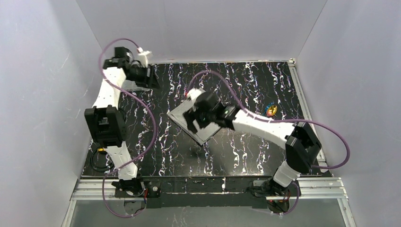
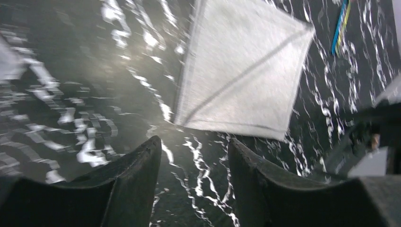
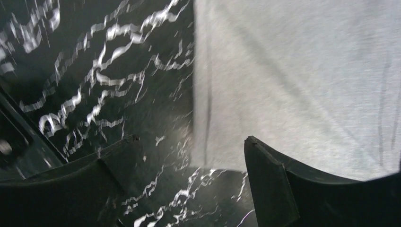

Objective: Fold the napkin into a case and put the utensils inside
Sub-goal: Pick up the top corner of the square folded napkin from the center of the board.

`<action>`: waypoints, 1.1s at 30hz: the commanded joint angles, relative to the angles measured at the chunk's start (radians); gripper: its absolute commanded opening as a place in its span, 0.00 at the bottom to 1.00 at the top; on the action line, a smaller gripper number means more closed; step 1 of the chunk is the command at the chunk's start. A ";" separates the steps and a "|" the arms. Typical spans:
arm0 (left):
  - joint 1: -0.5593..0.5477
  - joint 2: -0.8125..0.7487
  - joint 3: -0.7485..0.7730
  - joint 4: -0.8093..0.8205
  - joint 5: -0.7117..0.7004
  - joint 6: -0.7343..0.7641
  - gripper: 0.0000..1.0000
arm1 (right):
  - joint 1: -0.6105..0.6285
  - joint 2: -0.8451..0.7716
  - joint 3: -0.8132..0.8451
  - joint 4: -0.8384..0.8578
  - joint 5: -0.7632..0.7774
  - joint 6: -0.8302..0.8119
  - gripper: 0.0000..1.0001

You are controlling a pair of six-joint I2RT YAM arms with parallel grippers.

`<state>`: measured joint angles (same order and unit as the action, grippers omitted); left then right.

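Hovering over the unfolded napkin (image 1: pixel 206 135), the right claw (image 3: pixel 191 140) gapes wide, empty; the left claw (image 2: pixel 194 141), back-left, is partly open, empty too. Napkin lies flat and spread out mid worktop (image 1: pixel 236 156), so folding looks yet to begin; utensils (image 1: pixel 270 110) lie well apart toward the right edge, not yet inside.

Centre of table (image 1: pixel 236 151): napkin (image 1: pixel 179 116), lying flat. To its right, well apart: utensils (image 1: pixel 270 110). Over one napkin edge: right gripper (image 3: pixel 191 138). Far left, behind the napkin: left gripper (image 2: pixel 195 140).
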<state>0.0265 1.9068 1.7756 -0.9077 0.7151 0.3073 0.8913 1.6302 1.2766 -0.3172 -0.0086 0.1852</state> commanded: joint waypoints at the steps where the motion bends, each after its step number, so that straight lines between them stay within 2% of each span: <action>1: 0.129 -0.017 0.137 -0.047 -0.005 -0.078 0.57 | 0.166 0.008 -0.106 -0.057 0.314 -0.099 0.92; 3: 0.199 0.006 0.192 -0.049 0.060 -0.112 0.66 | 0.221 0.033 -0.118 -0.034 0.372 -0.107 0.94; 4: 0.247 0.015 0.214 -0.051 0.128 -0.127 0.74 | 0.230 0.044 -0.124 -0.021 0.393 -0.109 0.94; 5: 0.282 0.022 0.226 -0.049 0.214 -0.147 0.86 | 0.238 0.052 -0.133 -0.003 0.410 -0.113 0.95; 6: 0.304 0.027 0.234 -0.041 0.237 -0.174 0.96 | 0.247 0.059 -0.143 0.014 0.427 -0.120 0.95; 7: 0.311 0.029 0.237 -0.039 0.235 -0.186 0.98 | 0.254 0.066 -0.153 0.034 0.439 -0.130 0.95; 10: 0.306 -0.023 0.167 -0.042 0.207 -0.092 0.99 | 0.269 0.090 -0.162 0.056 0.462 -0.154 0.96; 15: 0.255 -0.211 -0.102 0.210 0.096 -0.003 0.98 | 0.284 0.122 -0.179 0.076 0.466 -0.157 0.95; 21: 0.178 -0.232 -0.163 0.199 0.047 0.141 0.99 | 0.288 0.137 -0.210 0.095 0.421 -0.130 0.90; 26: 0.092 -0.214 -0.229 0.165 -0.007 0.299 0.98 | 0.289 0.128 -0.246 0.106 0.416 -0.118 0.82; 29: 0.064 -0.197 -0.297 0.155 0.018 0.419 0.98 | 0.289 0.124 -0.257 0.118 0.411 -0.125 0.71; 33: 0.035 -0.182 -0.347 0.065 0.065 0.664 0.99 | 0.288 0.125 -0.272 0.128 0.408 -0.127 0.60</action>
<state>0.0799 1.7271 1.4654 -0.7391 0.7326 0.6930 1.1770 1.7638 1.0351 -0.1944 0.4042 0.0551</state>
